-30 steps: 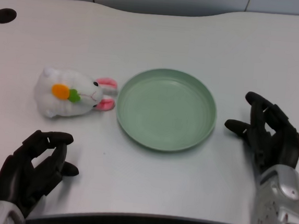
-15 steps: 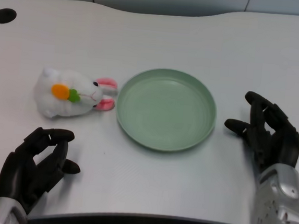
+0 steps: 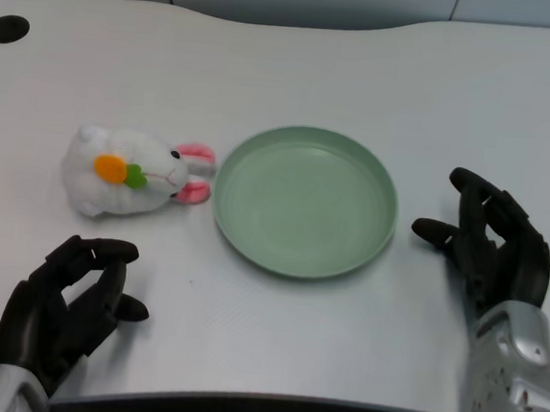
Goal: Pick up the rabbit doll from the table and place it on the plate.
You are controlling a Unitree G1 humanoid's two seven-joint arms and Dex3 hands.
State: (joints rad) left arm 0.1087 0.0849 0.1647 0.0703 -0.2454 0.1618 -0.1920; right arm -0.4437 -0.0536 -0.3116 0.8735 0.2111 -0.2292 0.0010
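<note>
reaching for the rabbit doll [image 3: 128, 174], which lies on its side on the table [image 3: 297, 63] just left of the plate [image 3: 305, 201], we should bring our empty, loosely curled left hand [image 3: 66, 305] forward and close around its plump white body.

White table [image 3: 297, 63]: rabbit doll [image 3: 128, 174] lying on side, ears just beside green plate [image 3: 304, 201].

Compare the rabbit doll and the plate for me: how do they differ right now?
The rabbit doll is white, fluffy and rounded, lying on its side; the plate is pale green, smooth and shallow, holding nothing. The doll is smaller than the plate. Both rest on the table, the doll's pink ears near the plate's left rim.
</note>
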